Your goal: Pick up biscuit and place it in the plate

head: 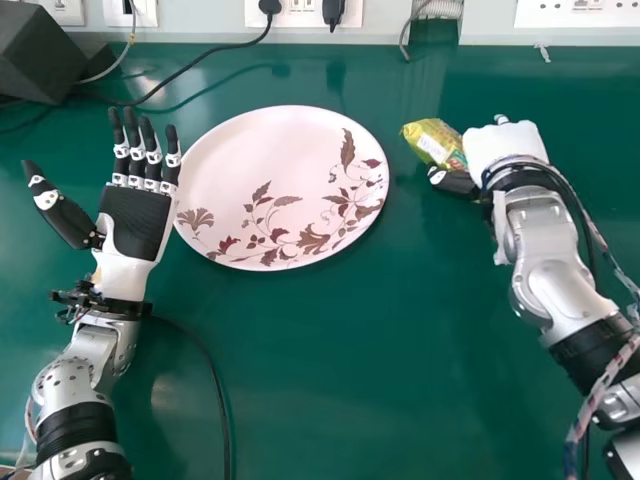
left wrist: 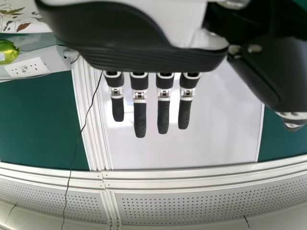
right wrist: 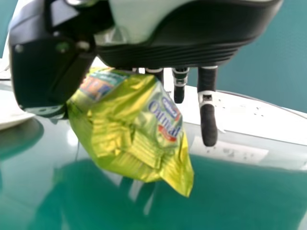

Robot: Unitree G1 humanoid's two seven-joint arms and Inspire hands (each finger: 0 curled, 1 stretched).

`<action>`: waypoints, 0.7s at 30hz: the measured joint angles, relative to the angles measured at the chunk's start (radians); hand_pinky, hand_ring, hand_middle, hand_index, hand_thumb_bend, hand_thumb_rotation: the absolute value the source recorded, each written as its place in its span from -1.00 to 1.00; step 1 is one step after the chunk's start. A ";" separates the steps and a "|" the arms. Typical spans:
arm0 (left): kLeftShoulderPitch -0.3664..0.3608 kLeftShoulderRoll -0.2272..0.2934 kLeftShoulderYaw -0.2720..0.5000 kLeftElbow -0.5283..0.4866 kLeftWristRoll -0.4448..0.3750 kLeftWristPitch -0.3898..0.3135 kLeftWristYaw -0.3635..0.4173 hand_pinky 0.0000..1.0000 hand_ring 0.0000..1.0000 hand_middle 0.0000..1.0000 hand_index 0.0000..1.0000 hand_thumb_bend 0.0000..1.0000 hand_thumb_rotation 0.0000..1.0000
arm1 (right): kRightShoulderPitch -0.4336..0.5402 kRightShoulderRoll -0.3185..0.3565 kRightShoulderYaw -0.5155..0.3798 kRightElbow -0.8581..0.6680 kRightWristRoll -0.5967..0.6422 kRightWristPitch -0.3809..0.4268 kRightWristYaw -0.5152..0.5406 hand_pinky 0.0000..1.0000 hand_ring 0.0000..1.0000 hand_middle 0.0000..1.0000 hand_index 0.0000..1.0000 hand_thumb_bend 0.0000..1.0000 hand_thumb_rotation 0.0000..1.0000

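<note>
My right hand, right of the plate in the head view, has the yellow-green biscuit packet between its thumb and fingers. In the right wrist view the packet hangs from the right hand, pinched at its upper part and held over the green table. The plate, pink-white with a leaf pattern, lies between the two hands with nothing on it. My left hand is at the plate's left, palm up with straight fingers; the left wrist view shows the same hand.
A dark box stands at the table's back left, with black cables running from it toward wall sockets. Another cable lies on the green table beside the left forearm.
</note>
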 measured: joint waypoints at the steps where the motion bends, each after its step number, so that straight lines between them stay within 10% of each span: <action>1: 0.000 0.000 0.000 -0.001 0.000 0.000 0.002 0.72 0.52 0.68 0.71 1.00 0.03 | 0.002 -0.002 -0.004 -0.013 -0.002 0.000 0.005 -0.39 -0.14 0.00 0.17 -0.07 -1.00; 21: 0.005 -0.004 0.000 -0.014 0.000 0.000 0.015 0.90 0.63 0.72 0.74 1.00 0.01 | 0.099 -0.008 -0.110 -0.216 -0.010 0.004 0.029 -0.38 -0.13 0.01 0.17 -0.07 -1.00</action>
